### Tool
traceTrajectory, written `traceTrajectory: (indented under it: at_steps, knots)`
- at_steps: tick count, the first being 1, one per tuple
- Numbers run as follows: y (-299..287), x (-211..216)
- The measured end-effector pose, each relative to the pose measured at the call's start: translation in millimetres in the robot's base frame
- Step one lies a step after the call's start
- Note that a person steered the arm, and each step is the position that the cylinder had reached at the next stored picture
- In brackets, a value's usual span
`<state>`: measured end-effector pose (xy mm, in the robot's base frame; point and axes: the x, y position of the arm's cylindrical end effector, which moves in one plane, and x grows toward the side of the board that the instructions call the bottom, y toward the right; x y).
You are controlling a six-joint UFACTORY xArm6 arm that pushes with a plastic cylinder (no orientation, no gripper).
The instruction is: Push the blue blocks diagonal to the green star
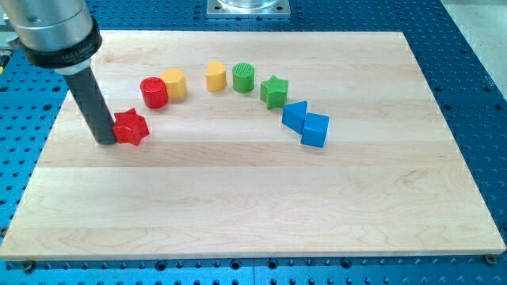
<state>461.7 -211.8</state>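
Two blue blocks, a blue triangle and a blue cube, touching each other right of board centre, just below and to the right of the green star; triangle nearly against the star. Already roughly diagonal to it, judging by the layout. Further left along the arc: green cylinder, yellow block, another yellow block, red cylinder. Far left, my tip pressed against the red star, well apart from the blues. No pincer on this rig, only a rod. Step in hand: approach not begun, or finished. Next, if needed: crossing rightward below the arc without nudging other blocks.
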Motion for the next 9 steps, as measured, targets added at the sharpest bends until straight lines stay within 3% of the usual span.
traceTrajectory:
  at_steps: [1, 2, 3, 5, 6, 7, 9]
  knots:
    - [0.1, 13.4]
    - [31.2, 63.2]
    - [97.1, 101.7]
    - [275.3, 76.9]
    - [281.3, 67.3]
    - [282.0, -4.9]
    - [277.0, -9.7]
